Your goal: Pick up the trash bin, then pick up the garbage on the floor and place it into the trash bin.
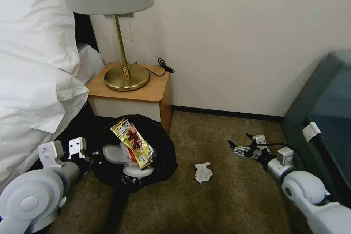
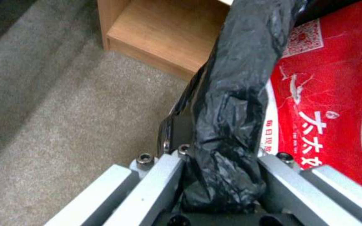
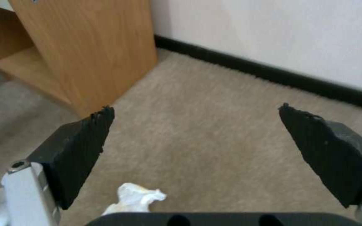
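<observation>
The trash bin (image 1: 167, 153), lined with a crinkly black bag, sits in front of the nightstand. In it lie white slippers (image 1: 112, 154) and a gold-brown snack packet (image 1: 133, 142). My left gripper (image 1: 91, 152) is at the bin's left edge. The left wrist view shows that gripper (image 2: 223, 163) shut on the bagged rim (image 2: 235, 94), with a red wrapper (image 2: 327, 110) inside the bin. A crumpled white tissue (image 1: 203, 172) lies on the carpet to the bin's right. My right gripper (image 1: 239, 145) hovers open, right of and beyond the tissue (image 3: 135, 198), nothing between its black pads (image 3: 85, 147).
A wooden nightstand (image 1: 146, 93) with a brass lamp (image 1: 126, 75) and a black cable stands behind the bin. White bedding (image 1: 33, 91) is at the left and a dark teal sofa (image 1: 325, 117) at the right. Brown carpet (image 1: 226, 204) stretches between them up to the wall.
</observation>
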